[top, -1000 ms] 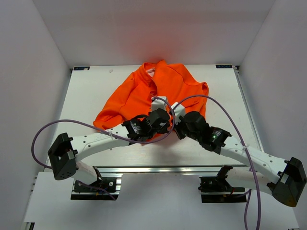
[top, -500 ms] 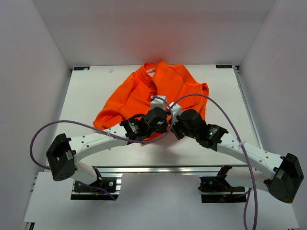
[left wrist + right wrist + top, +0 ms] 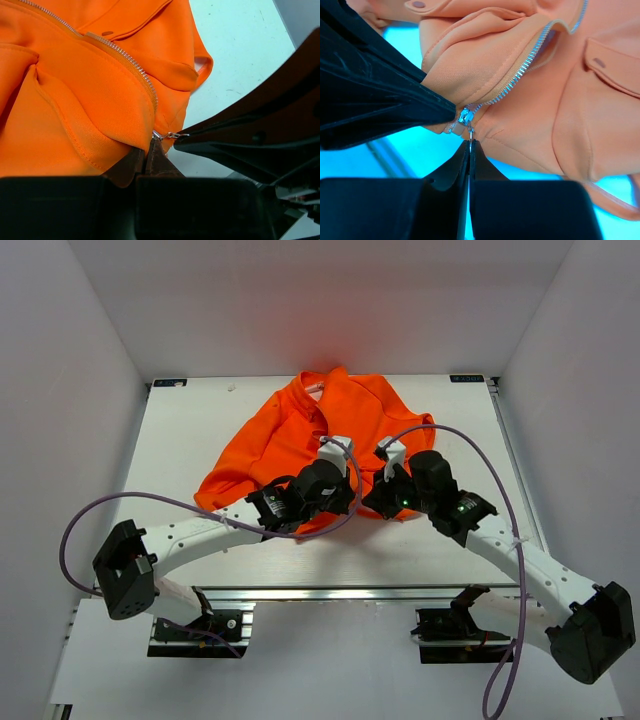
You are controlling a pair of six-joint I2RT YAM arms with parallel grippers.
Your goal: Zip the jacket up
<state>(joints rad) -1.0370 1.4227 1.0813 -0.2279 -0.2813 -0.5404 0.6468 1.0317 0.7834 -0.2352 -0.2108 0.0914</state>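
Both hands are at the hem of the bright orange fabric jacket point(image 3: 340, 420) on the white surface point(image 3: 200, 430). Your left hand point(image 3: 150, 152) pinches cloth, your right hand point(image 3: 469, 147) the small silver metal zipper pull point(image 3: 465, 117). Next, draw it collarward, keeping the hem taut.

From above, left arm point(image 3: 200, 532) and right arm point(image 3: 520, 555) hide the jacket point(image 3: 350, 420) hem.

The jacket point(image 3: 330, 425) lies rumpled ahead of me, bright orange, with its collar point(image 3: 318, 388) on the far side and its hem nearest. Silver zipper teeth point(image 3: 122, 57) run along a folded front edge down to the slider point(image 3: 465, 116) at the hem. My left gripper point(image 3: 150, 150) pinches the hem fabric there. My right gripper point(image 3: 469, 145) nips the pull tab point(image 3: 167, 134). A flap pocket point(image 3: 615, 70) with a snap lies beside the zipper.
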